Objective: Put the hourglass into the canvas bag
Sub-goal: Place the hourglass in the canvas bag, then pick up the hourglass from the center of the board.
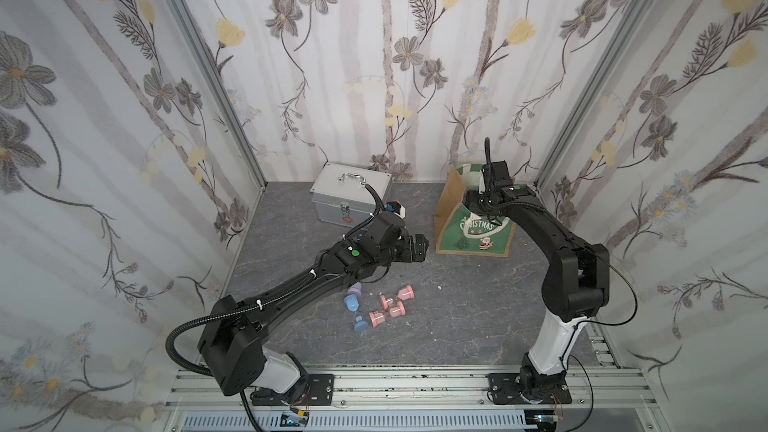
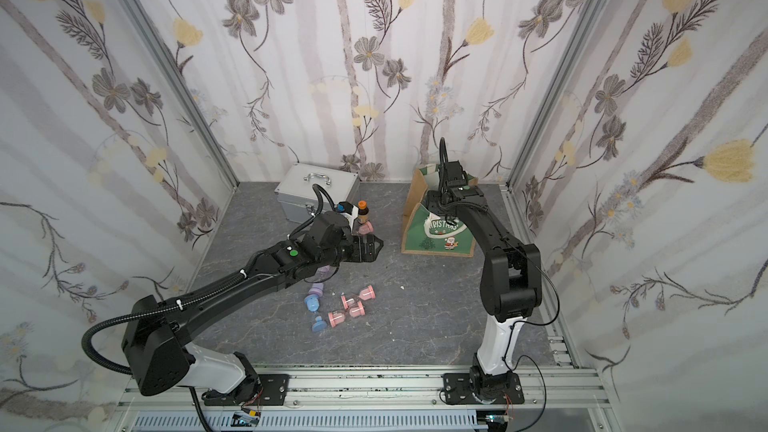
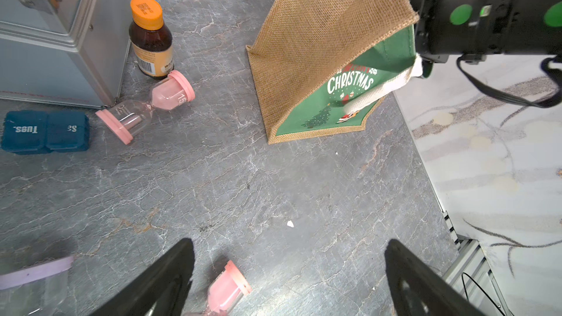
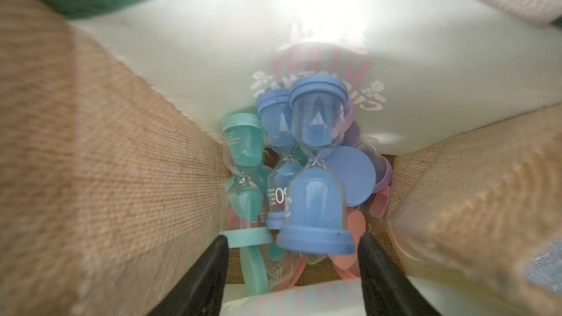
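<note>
Two grippers logged. Left gripper (image 1: 419,245) hangs over mid-table, just left of centre in both top views. Its wrist view shows black jaws spread wide, nothing between them, grey veined table (image 1: 457,326) below. Right gripper (image 4: 293,238) is down in the mouth of the canvas bag (image 1: 473,238), hidden from both top views by its own wrist. Only the right wrist view shows its jaws parted and gripping nothing. Blue hourglass (image 4: 316,196) lies inside the bag just past the tips, with a gap beside one jaw; contact at the other I cannot tell.

Edges, room: bag stands right of centre at the back in the top views, rear edge near the back wall, one side close to the right wall post. A bare strip of table separates bag and left gripper, and the table's lower right is open. Silver metal case (image 1: 353,197) sits upper centre-left by the back wall.

Materials: bag sides coarse tan jute, front panel smooth green with white "CHRISTMAS", lining pale, handles white. Hourglasses have clear twin bulbs, a pinched waist and round plastic caps. A teal hourglass (image 4: 243,153) and others are piled touching in the bag.

Pink hourglasses (image 1: 392,309) lie clustered on their sides, lower centre. The left wrist view shows clearly a brown bottle (image 3: 150,41) with an orange cap, another pink hourglass (image 3: 146,107) just beside it, and a blue pill box (image 3: 45,132) marked "Tues."
</note>
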### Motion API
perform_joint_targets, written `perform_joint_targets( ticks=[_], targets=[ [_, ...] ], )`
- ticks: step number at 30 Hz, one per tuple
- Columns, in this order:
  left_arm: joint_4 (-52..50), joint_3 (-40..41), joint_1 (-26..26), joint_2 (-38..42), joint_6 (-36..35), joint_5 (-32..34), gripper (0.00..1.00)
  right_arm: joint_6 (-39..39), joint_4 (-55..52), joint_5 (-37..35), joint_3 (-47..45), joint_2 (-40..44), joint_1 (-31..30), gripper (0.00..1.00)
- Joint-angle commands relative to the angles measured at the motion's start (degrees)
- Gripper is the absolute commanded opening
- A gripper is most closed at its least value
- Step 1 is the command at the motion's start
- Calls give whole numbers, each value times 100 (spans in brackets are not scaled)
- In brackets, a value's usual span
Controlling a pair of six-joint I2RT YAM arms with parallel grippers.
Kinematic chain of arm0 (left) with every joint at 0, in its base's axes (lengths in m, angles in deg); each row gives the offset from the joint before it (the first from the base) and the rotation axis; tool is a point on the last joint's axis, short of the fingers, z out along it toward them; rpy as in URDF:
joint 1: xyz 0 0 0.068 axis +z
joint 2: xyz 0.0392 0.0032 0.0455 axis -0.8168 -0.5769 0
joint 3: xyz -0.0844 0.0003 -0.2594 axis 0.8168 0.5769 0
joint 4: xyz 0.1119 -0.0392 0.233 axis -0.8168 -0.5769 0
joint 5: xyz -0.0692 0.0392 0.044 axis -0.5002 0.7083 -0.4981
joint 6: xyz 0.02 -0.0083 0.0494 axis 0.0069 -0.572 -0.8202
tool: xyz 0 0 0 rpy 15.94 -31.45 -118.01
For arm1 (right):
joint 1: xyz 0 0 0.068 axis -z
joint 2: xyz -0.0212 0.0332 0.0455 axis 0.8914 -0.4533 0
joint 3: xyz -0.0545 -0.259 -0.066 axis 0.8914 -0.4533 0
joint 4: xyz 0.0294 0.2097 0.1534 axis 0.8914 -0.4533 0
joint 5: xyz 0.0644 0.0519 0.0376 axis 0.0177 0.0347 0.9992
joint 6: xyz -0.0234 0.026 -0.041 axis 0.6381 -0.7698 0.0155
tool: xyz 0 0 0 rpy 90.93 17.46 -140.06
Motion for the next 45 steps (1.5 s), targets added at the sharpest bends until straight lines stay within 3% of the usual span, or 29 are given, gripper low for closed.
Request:
perform_joint_targets(
  ticks=[1, 12, 21, 28, 33, 45],
  targets=[
    [232, 55, -1, 97, 31, 116, 100, -74, 20, -146, 58, 252, -80, 70],
    [101, 281, 2, 507, 29, 330, 100, -339, -60, -301, -9, 1313, -502, 89],
    [-173, 828, 18, 1219, 40, 856, 100, -588, -5, -693, -533, 2131, -1285, 94],
    [-532, 1270, 51, 1684, 115, 1215, 100, -1133, 218, -1071, -1083, 2495, -2247, 95],
    [-852, 1480, 56, 1931, 160, 1527, 100, -1635, 710, -876, -1520, 2373, -2924, 95],
    [-1799, 1799, 69, 2606, 572, 2305, 100, -2535, 1653, -144, -1403, 830, -3944, 93]
  ],
)
